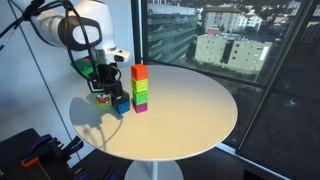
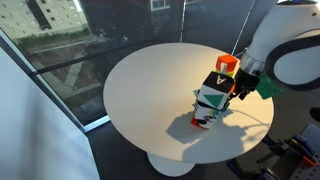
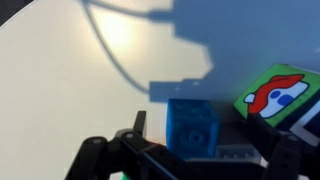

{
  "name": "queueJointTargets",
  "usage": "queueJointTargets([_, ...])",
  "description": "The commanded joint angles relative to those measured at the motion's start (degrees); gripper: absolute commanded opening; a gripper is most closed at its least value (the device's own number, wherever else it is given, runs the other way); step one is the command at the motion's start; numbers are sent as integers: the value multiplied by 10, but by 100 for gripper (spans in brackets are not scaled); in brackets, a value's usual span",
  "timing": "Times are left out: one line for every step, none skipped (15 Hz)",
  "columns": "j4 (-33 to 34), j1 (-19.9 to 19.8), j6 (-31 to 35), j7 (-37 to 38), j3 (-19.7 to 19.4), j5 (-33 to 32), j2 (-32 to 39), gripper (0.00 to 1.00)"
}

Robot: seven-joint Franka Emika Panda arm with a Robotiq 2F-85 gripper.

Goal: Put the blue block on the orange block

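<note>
The blue block [image 3: 192,128] sits on the white table, in the wrist view between the two dark fingers of my gripper [image 3: 208,140]. The fingers stand apart on either side of it, with a gap on the left. In an exterior view the gripper [image 1: 116,97] is above the table over the blue block [image 1: 121,106]. The orange block [image 1: 139,72] tops a stack just right of the gripper, over a yellow-green cube, a green cube [image 1: 140,88] and a magenta cube [image 1: 140,103]. In the opposite exterior view the orange block [image 2: 228,63] shows beside the gripper [image 2: 238,88]; the blue block is hidden there.
A multicoloured patterned cube toy [image 3: 280,95] lies close to the right of the blue block, and also shows in an exterior view [image 1: 103,97]. A small grey block [image 3: 240,155] sits by the blue block. The round table [image 1: 190,110] ends near a window.
</note>
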Motion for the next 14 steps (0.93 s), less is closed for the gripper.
queueJointTargets([19, 6, 25, 41, 3, -6, 29, 100])
queueJointTargets([23, 7, 30, 49, 2, -8, 37, 100])
queueJointTargets([26, 8, 33, 53, 0, -9, 42, 100])
queueJointTargets([30, 9, 36, 59, -1, -10, 49, 100])
queueJointTargets([33, 10, 38, 63, -2, -10, 54, 100])
queueJointTargets([37, 11, 40, 66, -4, -12, 60, 100])
queueJointTargets([40, 11, 41, 68, -5, -12, 65, 100])
queueJointTargets([43, 12, 43, 70, -7, -12, 70, 100])
queueJointTargets([47, 12, 42, 71, -8, -12, 75, 100])
queueJointTargets([50, 12, 41, 69, -10, -11, 79, 100])
queueJointTargets([54, 11, 39, 66, -12, -11, 83, 100])
queueJointTargets([58, 11, 37, 63, -14, -11, 87, 100])
queueJointTargets([62, 10, 35, 60, -15, -10, 90, 100])
queueJointTargets([65, 10, 32, 56, -17, -9, 93, 100])
